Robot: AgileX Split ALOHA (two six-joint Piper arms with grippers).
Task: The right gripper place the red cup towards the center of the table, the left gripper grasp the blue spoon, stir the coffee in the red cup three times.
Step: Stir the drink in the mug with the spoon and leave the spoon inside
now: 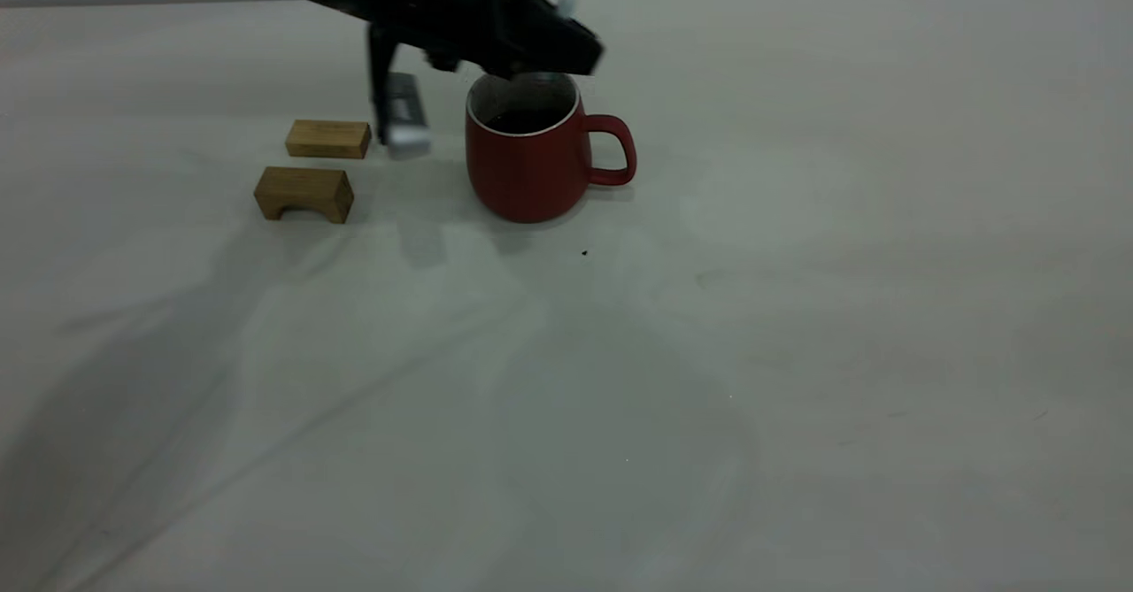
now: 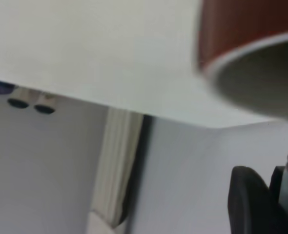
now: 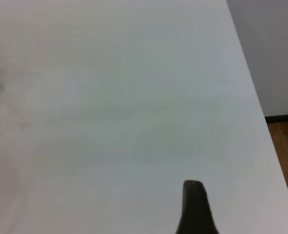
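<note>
A broad off-white desk fills the room's foreground, with a pale wall behind its far edge. Near the middle, toward the far side, stands the red cup, upright, its loop handle pointing to the exterior view's right. Dark coffee lies flat inside, below the white inner wall.

The left gripper reaches in from the upper left and hangs directly over the cup's mouth, its black body covering part of the far rim. The pale tip of the blue spoon pokes up above the gripper; the rest of the spoon is hidden behind the black fingers, so I cannot tell whether the bowl sits in the coffee. The fingers appear pressed together around the spoon, though the grip itself is mostly hidden. A silvery-grey boxy part hangs below the arm, just left of the cup.

Left of that, 2 small wooden blocks rest on the desk, one behind the other, apart from the cup. A tiny black speck sits in front of the cup.

The right gripper is well off to the side over bare desk near its edge; only 1 dark finger shows, so I cannot tell how its fingers stand.
</note>
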